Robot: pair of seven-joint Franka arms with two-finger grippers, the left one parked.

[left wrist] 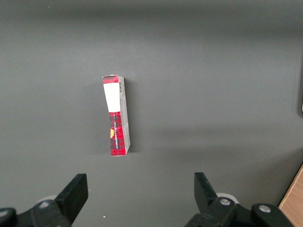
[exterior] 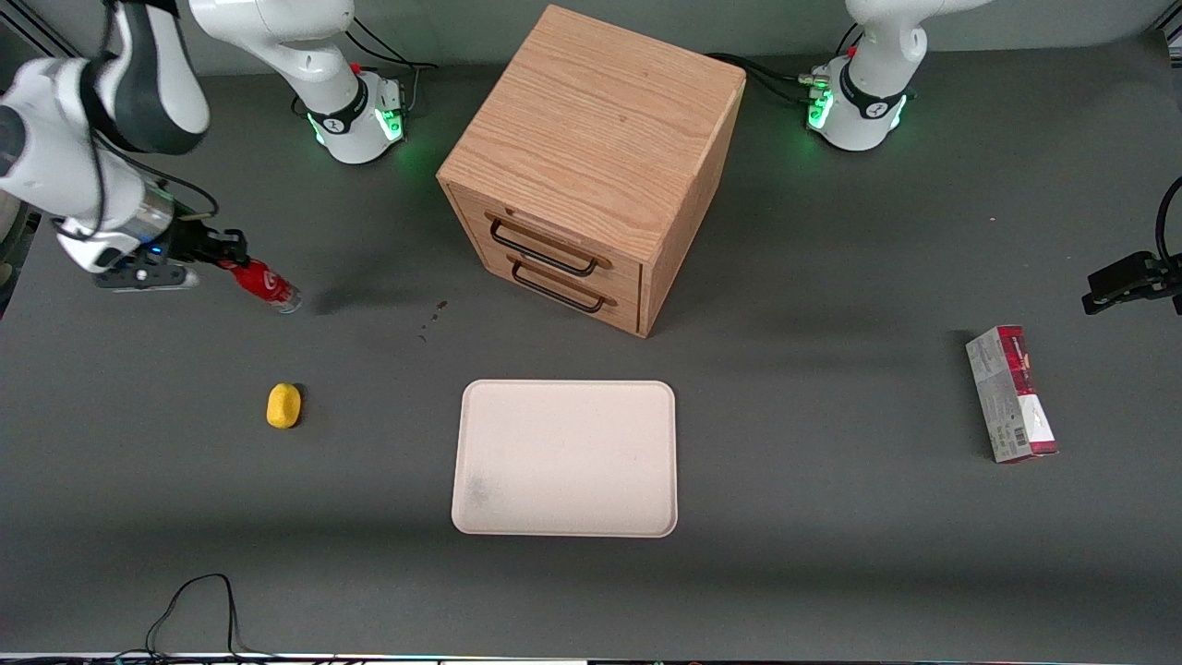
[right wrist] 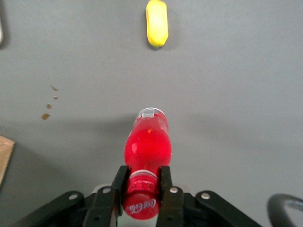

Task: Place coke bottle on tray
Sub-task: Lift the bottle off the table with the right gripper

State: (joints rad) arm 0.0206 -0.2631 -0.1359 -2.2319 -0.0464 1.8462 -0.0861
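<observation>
My right gripper (exterior: 224, 253) is near the working arm's end of the table, shut on the neck of the coke bottle (exterior: 263, 283). The small red bottle hangs tilted from the fingers, its clear base well above the grey table. In the right wrist view the black fingers (right wrist: 118, 182) clamp the bottle (right wrist: 147, 144) just under its red cap, gripper (right wrist: 142, 182). The cream tray (exterior: 565, 458) lies flat and bare, nearer the front camera than the wooden cabinet, well away from the gripper toward the table's middle.
A wooden drawer cabinet (exterior: 591, 166) stands in the middle of the table. A small yellow object (exterior: 283, 405) lies nearer the camera than the bottle, also in the right wrist view (right wrist: 156, 22). A red-and-white carton (exterior: 1011, 392) lies toward the parked arm's end.
</observation>
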